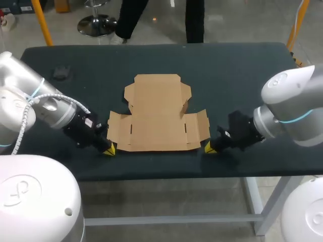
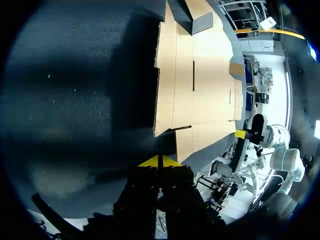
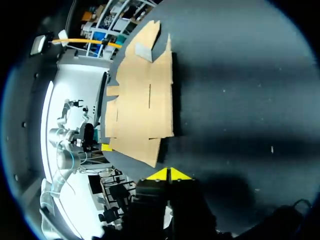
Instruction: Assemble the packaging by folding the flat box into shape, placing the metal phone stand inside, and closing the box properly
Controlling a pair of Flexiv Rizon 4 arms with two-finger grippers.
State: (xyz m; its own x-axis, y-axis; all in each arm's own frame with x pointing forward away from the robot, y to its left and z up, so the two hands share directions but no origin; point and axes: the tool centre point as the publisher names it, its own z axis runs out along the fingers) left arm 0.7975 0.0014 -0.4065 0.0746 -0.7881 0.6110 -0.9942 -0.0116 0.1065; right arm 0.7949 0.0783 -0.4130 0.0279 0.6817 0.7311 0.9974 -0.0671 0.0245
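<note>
A flat brown cardboard box blank [image 1: 156, 113] lies unfolded in the middle of the dark table [image 1: 227, 70]. My left gripper [image 1: 108, 149] rests shut on the table just off the blank's front left corner. My right gripper [image 1: 209, 147] sits shut by the front right corner. In the left wrist view the blank [image 2: 195, 85] lies just ahead of the shut yellow tips [image 2: 160, 161]. From the right wrist the blank [image 3: 145, 105] lies ahead of the closed tips [image 3: 169, 174]. Neither gripper holds anything. No metal phone stand can be made out.
A small dark object [image 1: 61, 72] lies at the table's back left. The table's front edge [image 1: 161, 174] runs close behind both grippers.
</note>
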